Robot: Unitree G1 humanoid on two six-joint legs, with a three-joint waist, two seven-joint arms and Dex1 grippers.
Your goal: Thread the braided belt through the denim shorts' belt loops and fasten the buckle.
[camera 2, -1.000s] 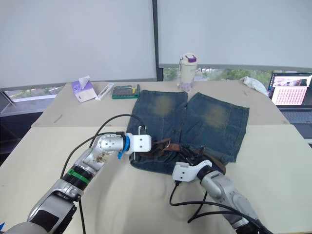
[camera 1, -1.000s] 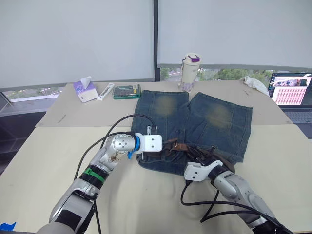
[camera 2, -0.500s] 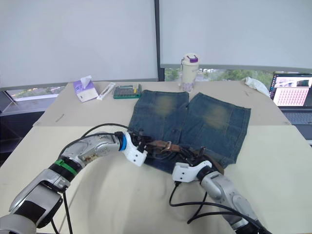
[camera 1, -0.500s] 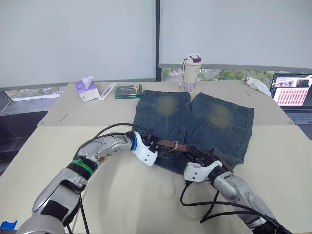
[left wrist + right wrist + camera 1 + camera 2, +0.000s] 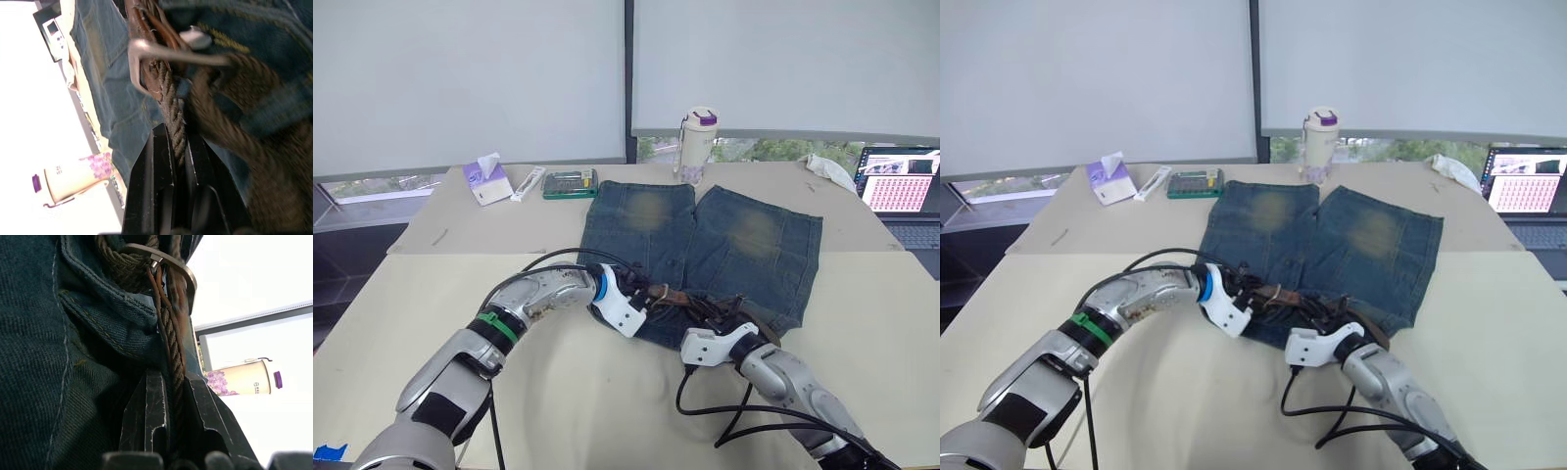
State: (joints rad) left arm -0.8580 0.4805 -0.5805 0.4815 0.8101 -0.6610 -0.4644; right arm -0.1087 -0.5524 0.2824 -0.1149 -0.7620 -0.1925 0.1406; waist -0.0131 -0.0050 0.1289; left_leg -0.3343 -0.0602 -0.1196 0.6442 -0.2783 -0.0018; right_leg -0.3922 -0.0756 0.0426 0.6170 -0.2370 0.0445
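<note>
The denim shorts lie flat on the table, legs pointing away and waistband toward me. The braided belt runs along the waistband, partly bunched. My left gripper sits at the waistband's left part, shut on a strand of the braided belt just short of the silver buckle. My right gripper is close by on the right, also shut on the braided belt below the buckle. A denim fold that may be a belt loop crosses the strap there.
Along the far edge stand a tissue pack, a white tube, a green case and a cup with a purple lid. A laptop and white cloth are at the far right. Black cables trail from both wrists.
My left arm has swung rightward along the waistband and turned its wrist, bringing its gripper closer to the buckle. The right gripper has barely moved.
</note>
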